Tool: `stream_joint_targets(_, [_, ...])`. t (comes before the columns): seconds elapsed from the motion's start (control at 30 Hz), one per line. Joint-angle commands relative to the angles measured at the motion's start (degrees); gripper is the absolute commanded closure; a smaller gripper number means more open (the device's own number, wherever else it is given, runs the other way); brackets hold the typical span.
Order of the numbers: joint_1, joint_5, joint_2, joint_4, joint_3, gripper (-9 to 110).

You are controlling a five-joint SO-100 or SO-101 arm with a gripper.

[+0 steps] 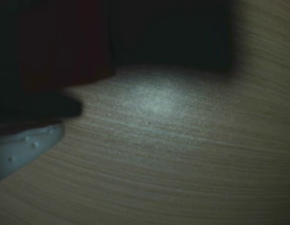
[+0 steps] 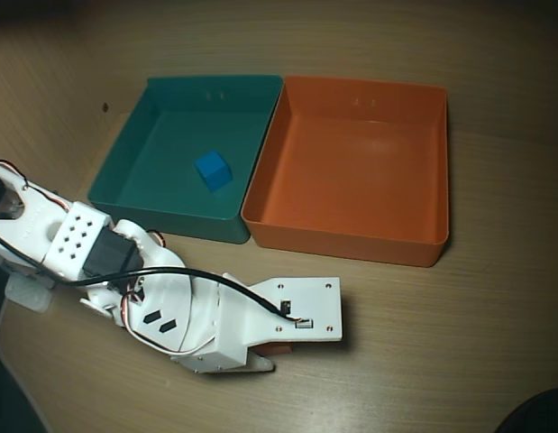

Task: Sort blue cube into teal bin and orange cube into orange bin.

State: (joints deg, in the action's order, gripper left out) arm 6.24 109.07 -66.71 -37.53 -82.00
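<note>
In the overhead view the blue cube point(image 2: 213, 170) lies inside the teal bin point(image 2: 125, 153), near its middle. To its right stands the orange bin point(image 2: 351, 239), which holds nothing. My gripper point(image 2: 280, 354) lies low over the table in front of the bins, pointing right. A sliver of the orange cube point(image 2: 279, 350) shows under its white plate. In the wrist view a dark reddish block point(image 1: 65, 47), likely that cube in shadow, sits just above one white finger point(image 1: 23, 145). The jaws are hidden.
The white arm point(image 2: 179, 316) with its black cable stretches from the left edge across the wooden table point(image 2: 441, 343). A dark object point(image 2: 540, 415) pokes in at the bottom right corner. The bins touch side by side.
</note>
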Motion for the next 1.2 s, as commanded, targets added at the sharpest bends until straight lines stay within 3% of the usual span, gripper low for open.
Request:
stream_joint_targets(0.0, [0.0, -0.35, -0.53, 0.18, 2.99, 96])
stream_joint_targets(0.13, [0.09, -0.53, -0.26, 0.0, 3.16, 109])
stream_joint_targets(0.63, [-3.69, -20.39, -18.02, 0.79, 13.8, 107])
stream_joint_targets(1.17, [-22.5, -20.83, -17.49, 0.88, 15.56, 107])
